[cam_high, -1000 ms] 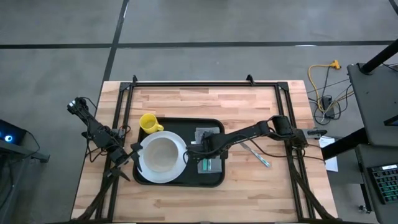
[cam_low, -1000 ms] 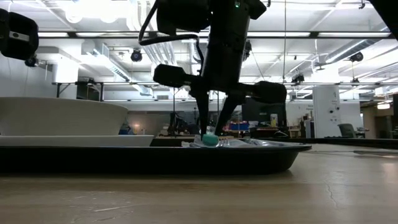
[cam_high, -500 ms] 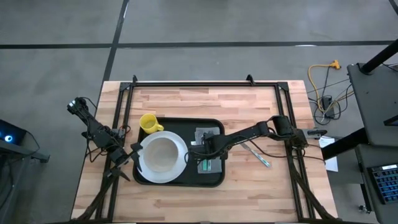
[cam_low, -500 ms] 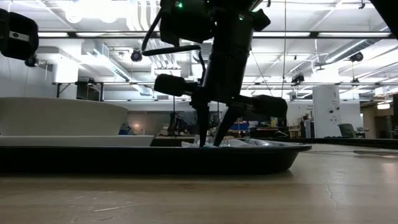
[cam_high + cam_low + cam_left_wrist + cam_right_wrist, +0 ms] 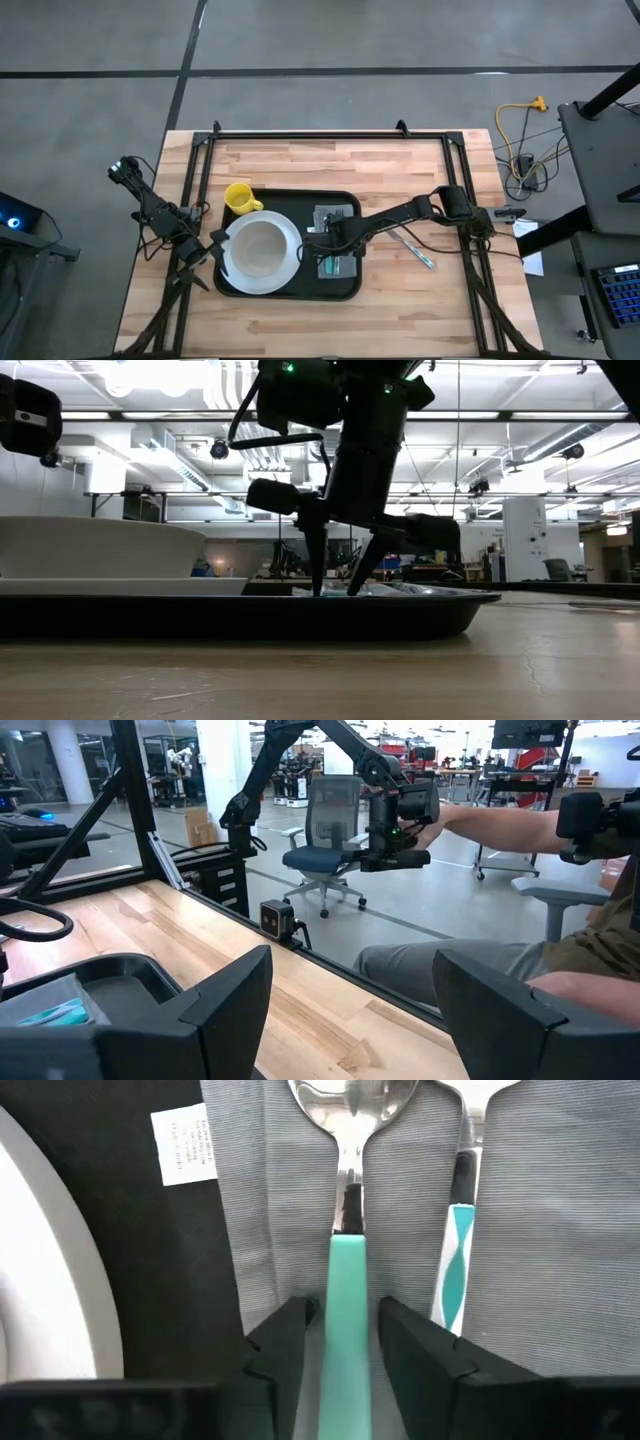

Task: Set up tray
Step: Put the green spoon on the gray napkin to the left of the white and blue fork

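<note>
Tray, black and rectangular with rounded corners, lies flat on the wooden desk at the lower centre of the overhead frame, its long axis running left to right. In the low view the tray is a dark low slab with a raised rim.

On the tray sit one white plate at the left and one grey folded napkin at the right. One yellow mug stands at the tray's upper left corner, partly over the rim. On the napkin lie two utensils side by side: a spoon with a teal handle and a second utensil with a teal and white handle. One more utensil lies on bare wood just right of the tray.

The right hand reaches from the right edge over the napkin; its fingers are spread, one on each side of the spoon handle, close to it but not gripping. The left hand waits at the tray's left edge beside the plate, fingers apart.

Bare wood is open above the tray, to its right, and in a narrower strip below it. A person is seated beyond the desk in the left wrist view.
</note>
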You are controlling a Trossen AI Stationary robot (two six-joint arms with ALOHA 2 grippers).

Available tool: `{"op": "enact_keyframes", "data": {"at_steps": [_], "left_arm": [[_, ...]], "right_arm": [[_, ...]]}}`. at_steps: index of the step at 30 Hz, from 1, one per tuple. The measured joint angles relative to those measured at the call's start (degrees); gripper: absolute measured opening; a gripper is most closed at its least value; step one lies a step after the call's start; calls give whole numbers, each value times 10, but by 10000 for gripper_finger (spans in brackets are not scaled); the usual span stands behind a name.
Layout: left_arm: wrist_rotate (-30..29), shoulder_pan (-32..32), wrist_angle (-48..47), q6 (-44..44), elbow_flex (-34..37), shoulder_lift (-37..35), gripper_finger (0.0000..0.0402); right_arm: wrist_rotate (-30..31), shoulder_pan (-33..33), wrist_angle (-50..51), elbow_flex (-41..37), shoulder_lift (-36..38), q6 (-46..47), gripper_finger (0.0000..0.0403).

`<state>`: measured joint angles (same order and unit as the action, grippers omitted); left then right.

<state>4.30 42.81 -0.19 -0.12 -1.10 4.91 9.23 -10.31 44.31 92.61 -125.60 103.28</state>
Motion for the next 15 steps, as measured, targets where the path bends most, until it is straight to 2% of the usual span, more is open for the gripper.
{"op": "enact_keyframes", "data": {"at_steps": [6, 15], "left_arm": [[0, 0, 0, 0, 0, 0, 255], [0, 0, 0, 0, 0, 0, 255]], "right_arm": [[0, 1, 1, 3, 0, -4, 138], [10, 3, 5, 10, 0, -7, 124]]}}
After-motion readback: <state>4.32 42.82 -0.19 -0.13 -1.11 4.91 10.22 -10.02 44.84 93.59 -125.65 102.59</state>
